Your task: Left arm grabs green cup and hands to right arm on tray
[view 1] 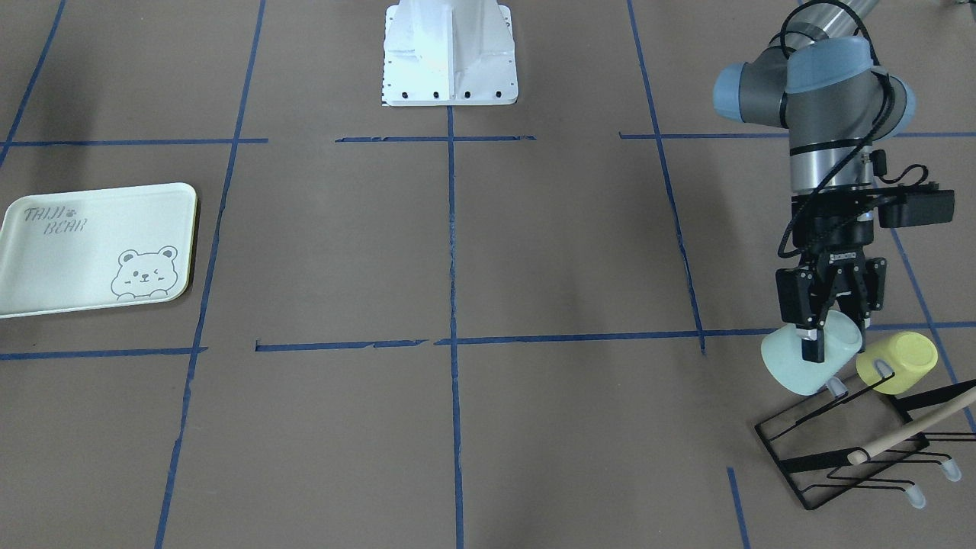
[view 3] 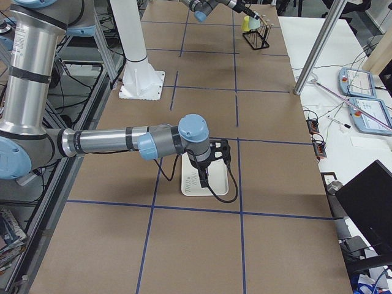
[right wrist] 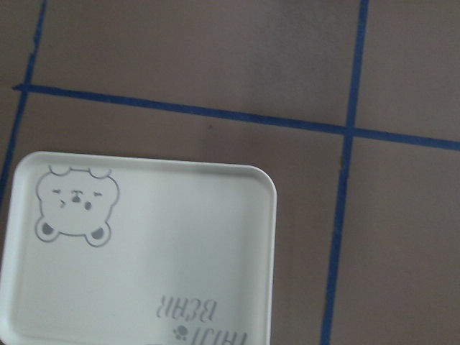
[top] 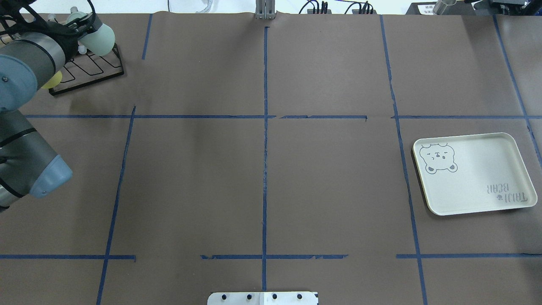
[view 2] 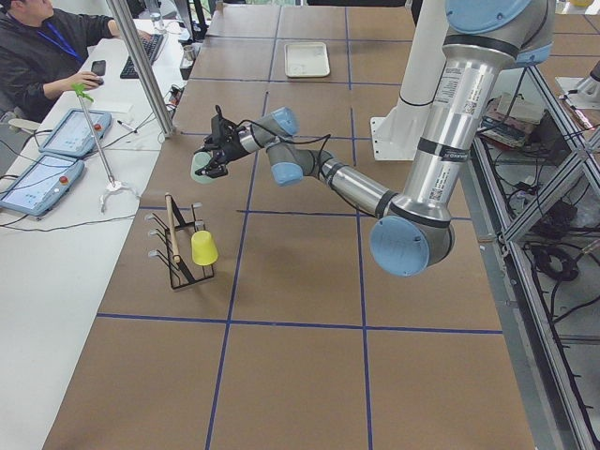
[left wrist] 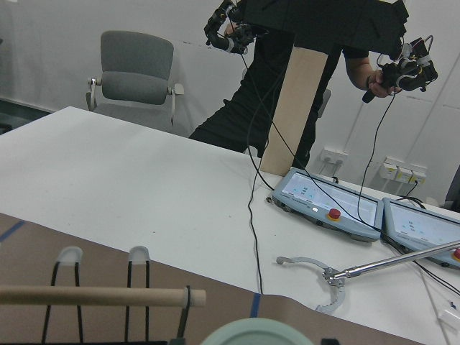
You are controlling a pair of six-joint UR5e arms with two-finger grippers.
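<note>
Mint-green plastic is the thing to watch. The green cup (view 1: 789, 367) is pinched in the left claw (view 1: 822, 335), tipped on its side and held in the air just off the black wire rack (view 1: 808, 465), at the robot's far left corner of the counter (view 1: 534, 252). The claw is clenched on the cup's wall. A yellow cup (view 1: 900, 360) sits on a rack peg just beside it, and a wooden stick (view 1: 907, 431) lies across the wires.

The step in hand looks like the carry toward the hand-over. To do it well, I would raise the cup clear of the pegs and the yellow cup before swinging sideways. The grip should be firm, since the smooth tapered wall could slip, and the cup should be offered with a free stretch of wall for the other claw. The tray (view 1: 46, 282) lies well apart, at the opposite end. The right arm (view 3: 110, 141) hangs its claw (view 3: 203, 177) above the tray; that claw is released.

The counter is covered in brown paper marked into squares with blue tape (view 1: 451, 229). Beyond its edge are a white desk (view 2: 56, 281) with touch panels (view 2: 42, 183), a seated person (view 2: 37, 47) and a grey chair (left wrist: 136, 68).
</note>
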